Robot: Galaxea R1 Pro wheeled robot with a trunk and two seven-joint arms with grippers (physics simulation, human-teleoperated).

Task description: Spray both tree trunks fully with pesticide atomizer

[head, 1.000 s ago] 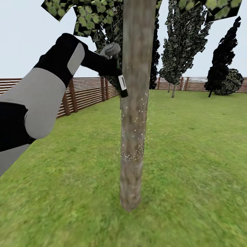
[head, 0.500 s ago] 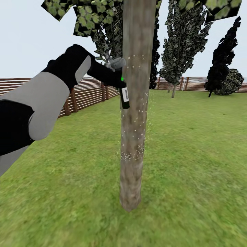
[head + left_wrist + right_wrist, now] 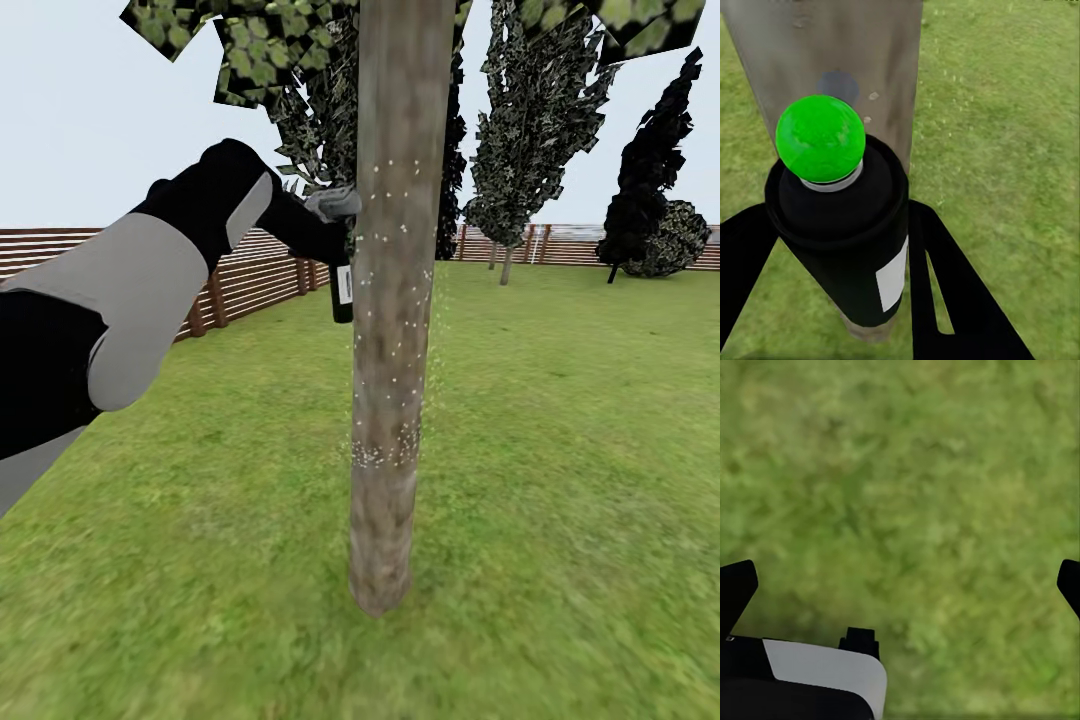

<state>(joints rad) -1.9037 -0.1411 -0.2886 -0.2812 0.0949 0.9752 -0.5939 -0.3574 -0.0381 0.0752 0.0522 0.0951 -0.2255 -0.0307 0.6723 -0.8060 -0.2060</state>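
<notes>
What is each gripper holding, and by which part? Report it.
The left gripper holds the pesticide atomizer by its black body, fingers on either side below the green top. The right gripper is open over grass, holding nothing.

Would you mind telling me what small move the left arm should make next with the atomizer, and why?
Probably lower the left gripper, keeping the pesticide atomizer aimed at the tree trunk. White droplets speckle the trunk's middle and end at a dense band; the bark below, down to the grass, looks bare.
</notes>
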